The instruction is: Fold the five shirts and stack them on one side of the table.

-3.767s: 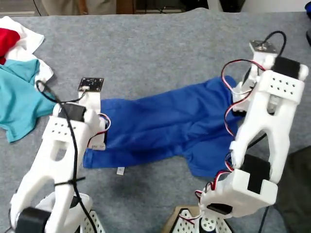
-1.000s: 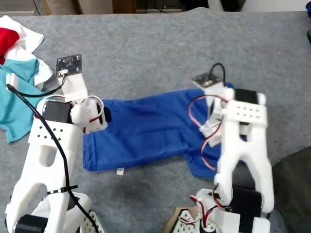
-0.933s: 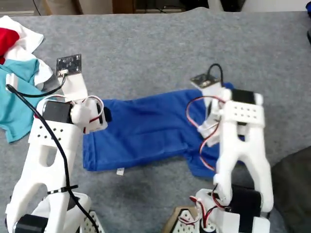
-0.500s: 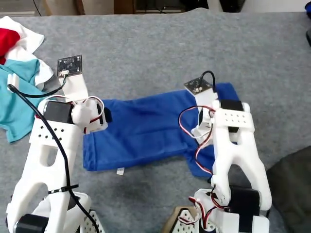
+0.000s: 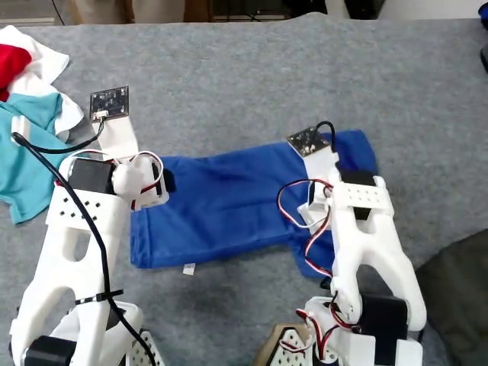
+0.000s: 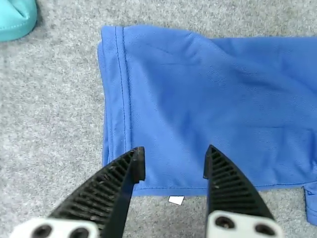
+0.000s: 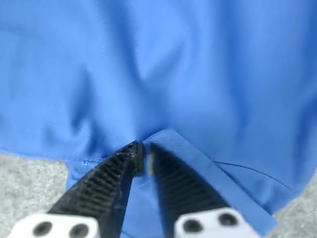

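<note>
I have the blue shirt (image 5: 229,206) lying flat near the middle of the table (image 5: 229,76), between my two arms. Its long axis goes across the table from side to side, and it climbs a little toward the far right. The hem (image 6: 119,89) points to the left arm, and the end with the sleeve (image 5: 313,263) points to the right arm.

The left gripper (image 6: 174,153) hangs just above the hem end with its jaws wide apart and nothing between them. I think it waits there so it can hold down or take this end when the fold comes over. A small white tag (image 6: 176,200) lies on the table just beside the near edge of the shirt.

The right gripper (image 7: 142,148) is low on the cloth, and its jaws are almost together with a folded edge of the blue shirt pinched between them. I judge that this grip is there to adjust the cloth at the sleeve.

The teal shirt (image 5: 27,164), red shirt (image 5: 11,65) and white shirt (image 5: 46,53) lie in a heap at the far left corner, well apart from the blue one. A dark cloth (image 5: 457,290) lies at the right edge.
</note>
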`<state>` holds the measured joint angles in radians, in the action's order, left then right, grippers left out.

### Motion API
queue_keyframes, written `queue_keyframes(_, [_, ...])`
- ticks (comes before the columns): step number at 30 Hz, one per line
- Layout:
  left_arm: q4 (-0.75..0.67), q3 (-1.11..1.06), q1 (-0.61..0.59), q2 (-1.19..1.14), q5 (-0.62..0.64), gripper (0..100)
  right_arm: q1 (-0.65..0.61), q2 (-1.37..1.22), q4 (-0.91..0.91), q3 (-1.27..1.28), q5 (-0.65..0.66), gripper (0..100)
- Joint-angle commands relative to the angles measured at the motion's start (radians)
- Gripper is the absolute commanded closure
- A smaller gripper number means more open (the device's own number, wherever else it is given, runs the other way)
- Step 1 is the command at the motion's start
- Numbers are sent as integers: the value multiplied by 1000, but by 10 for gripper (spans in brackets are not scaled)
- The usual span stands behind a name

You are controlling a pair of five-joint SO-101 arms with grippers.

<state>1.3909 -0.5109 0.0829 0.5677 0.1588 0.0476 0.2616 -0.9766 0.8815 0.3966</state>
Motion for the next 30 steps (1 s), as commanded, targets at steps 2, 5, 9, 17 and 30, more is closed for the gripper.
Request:
queue_keyframes(2, [-8,-2,11,18,5,793,-7,47,12,1,-8,993])
queue_keyframes(5, [-8,-2,11,18,5,793,-4,48,8,-1,-8,993])
queue_keyframes(9, [-8,-2,11,18,5,793,-1,54,6,-1,-8,993])
queue_keyframes(17, [-8,-2,9,18,-21,793,30,48,-3,-45,-8,920])
queue_keyframes(30, [-8,-3,9,18,-37,794,5,-28,71,-30,-104,855])
